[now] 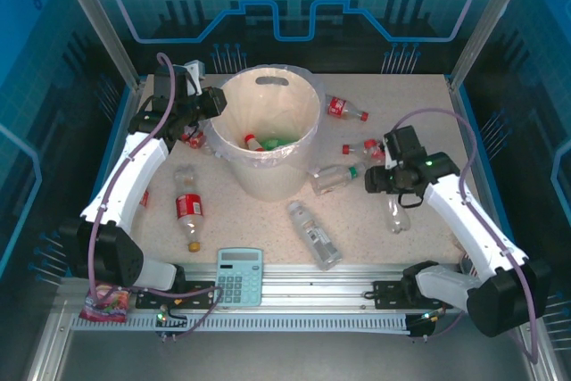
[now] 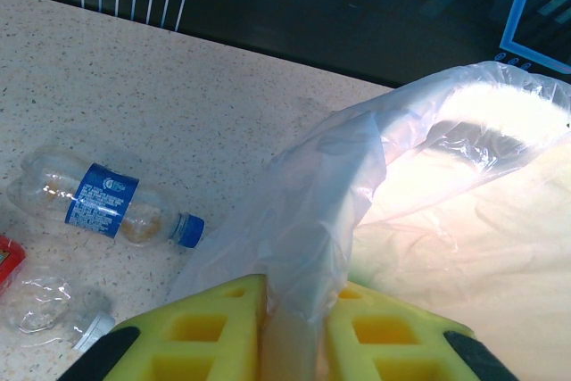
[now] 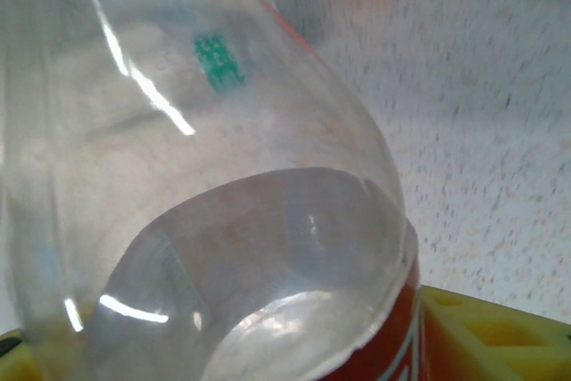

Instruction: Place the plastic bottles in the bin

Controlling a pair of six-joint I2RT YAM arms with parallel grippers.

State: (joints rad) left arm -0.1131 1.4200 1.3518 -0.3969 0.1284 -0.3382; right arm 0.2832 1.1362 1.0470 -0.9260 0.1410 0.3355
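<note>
Speckled table [image 1: 268,220], one bin [image 1: 268,180], one calculator [image 1: 240,276]

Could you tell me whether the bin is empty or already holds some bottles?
Not empty: in the top view a red-capped bottle and a green bottle lie at the bottom of the bin.

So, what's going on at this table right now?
Two robot arms are working at putting plastic bottles in the cream bin. The left arm has its jaws shut on the bin's rim and bag liner. The right arm has its jaws around a clear bottle on the table; whether it grips it yet is unclear. A few bottles lie in the bin, several on the table.
</note>
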